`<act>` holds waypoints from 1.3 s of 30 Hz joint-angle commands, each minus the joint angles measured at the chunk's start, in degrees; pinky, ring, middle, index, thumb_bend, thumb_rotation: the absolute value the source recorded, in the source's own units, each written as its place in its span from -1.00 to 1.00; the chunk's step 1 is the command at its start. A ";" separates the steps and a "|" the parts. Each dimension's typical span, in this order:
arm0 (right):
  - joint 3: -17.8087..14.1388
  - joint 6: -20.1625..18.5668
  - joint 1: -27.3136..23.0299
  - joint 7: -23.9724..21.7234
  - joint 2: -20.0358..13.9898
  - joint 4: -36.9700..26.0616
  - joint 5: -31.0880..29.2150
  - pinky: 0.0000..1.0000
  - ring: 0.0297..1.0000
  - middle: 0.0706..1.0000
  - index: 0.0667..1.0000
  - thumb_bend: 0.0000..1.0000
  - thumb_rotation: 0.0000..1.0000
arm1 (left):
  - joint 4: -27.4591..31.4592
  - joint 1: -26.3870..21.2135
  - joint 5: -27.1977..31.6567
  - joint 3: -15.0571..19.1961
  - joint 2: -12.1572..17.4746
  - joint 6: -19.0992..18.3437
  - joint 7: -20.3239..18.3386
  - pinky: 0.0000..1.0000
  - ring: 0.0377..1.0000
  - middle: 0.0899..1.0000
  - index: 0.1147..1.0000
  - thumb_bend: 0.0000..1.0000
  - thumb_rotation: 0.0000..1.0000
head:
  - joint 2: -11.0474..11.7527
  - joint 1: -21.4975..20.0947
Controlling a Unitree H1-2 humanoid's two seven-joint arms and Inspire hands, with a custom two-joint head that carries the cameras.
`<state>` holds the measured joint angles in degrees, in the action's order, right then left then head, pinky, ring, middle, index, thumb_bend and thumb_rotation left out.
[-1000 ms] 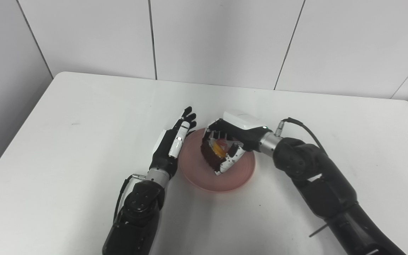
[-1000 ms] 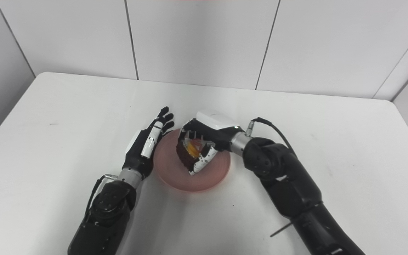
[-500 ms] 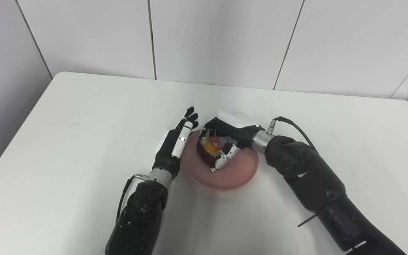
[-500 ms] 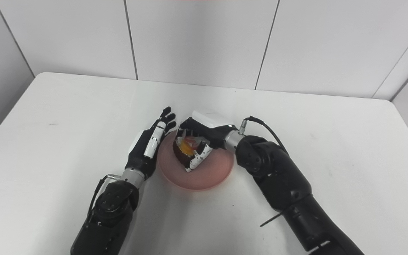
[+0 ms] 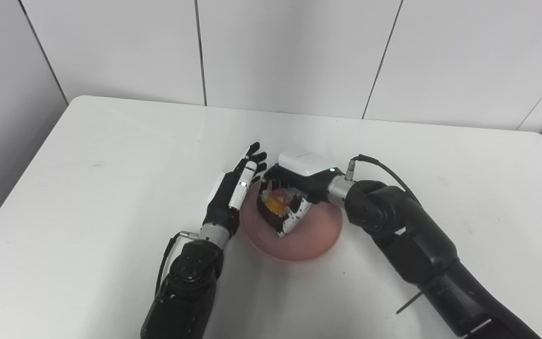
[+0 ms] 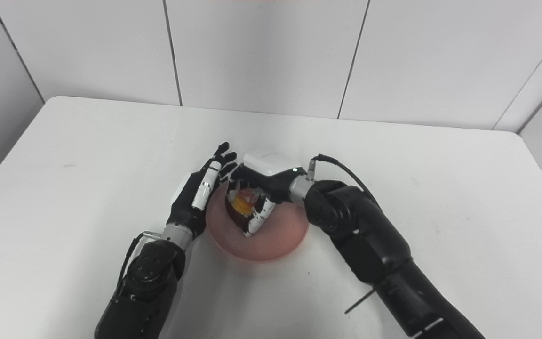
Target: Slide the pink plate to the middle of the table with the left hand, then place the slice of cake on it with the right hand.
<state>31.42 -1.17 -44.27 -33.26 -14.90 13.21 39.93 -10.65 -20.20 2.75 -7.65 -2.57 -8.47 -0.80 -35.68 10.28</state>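
Note:
The pink plate (image 5: 315, 233) lies near the middle of the white table (image 5: 111, 155). My right hand (image 5: 294, 188) is over the plate's left half, shut on the slice of cake (image 5: 273, 207), a dark brown wedge with orange and red topping. The cake sits low on or just above the plate; I cannot tell whether it touches. My left hand (image 5: 233, 193) is open, fingers straight, on edge against the plate's left rim. In the right eye view the plate (image 6: 280, 235), cake (image 6: 239, 209), right hand (image 6: 264, 181) and left hand (image 6: 200, 190) show the same.
The table's back edge meets a white panelled wall (image 5: 290, 52). A cable (image 5: 379, 167) loops from my right wrist. Bare table surface lies to the left, right and front of the plate.
My right hand has carried the cake leftward and lower over the plate, closer to my left hand. The left hand stays by the rim. The view shifted slightly.

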 commanded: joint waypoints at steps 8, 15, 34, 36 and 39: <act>0.98 -3.12 -0.26 -6.45 -3.60 -5.72 1.74 0.90 0.99 0.99 0.98 0.95 0.29 | -2.53 2.41 -0.69 -1.70 -0.24 -6.85 -2.52 0.87 0.93 0.95 0.89 -0.27 1.00 | 0.03 -0.17; 0.25 -2.13 0.23 -6.18 -5.02 -9.12 1.41 1.00 1.00 1.00 1.00 1.00 0.45 | -2.59 2.52 -0.81 -2.10 0.37 -5.64 -3.30 0.93 0.96 0.97 0.92 -0.24 1.00 | 0.11 -0.52; -6.80 -5.17 1.04 -10.91 -8.32 -24.45 1.32 0.99 1.00 1.00 1.00 1.00 0.20 | -4.31 2.52 0.29 -0.77 0.15 -4.41 -3.51 0.82 0.94 0.95 0.87 -0.30 1.00 | 2.18 -1.73; -7.99 -5.36 1.05 -11.19 -8.49 -25.29 0.93 0.98 1.00 1.00 1.00 1.00 0.22 | -4.60 2.54 0.72 -0.61 0.12 -4.04 -3.99 0.84 0.97 0.99 0.90 -0.31 1.00 | 2.67 -1.79; -10.62 -5.53 1.49 -10.34 -8.85 -26.61 -0.87 0.98 1.00 1.00 1.00 1.00 0.23 | -4.97 2.52 0.53 -0.62 0.23 -3.01 -4.19 0.81 0.93 0.96 0.91 -0.30 1.00 | 3.85 -2.03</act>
<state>22.91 -5.89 -40.87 -44.81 -22.76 -11.03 40.26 -11.43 -20.30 3.56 -7.29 -1.99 -7.66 -3.26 -32.17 8.26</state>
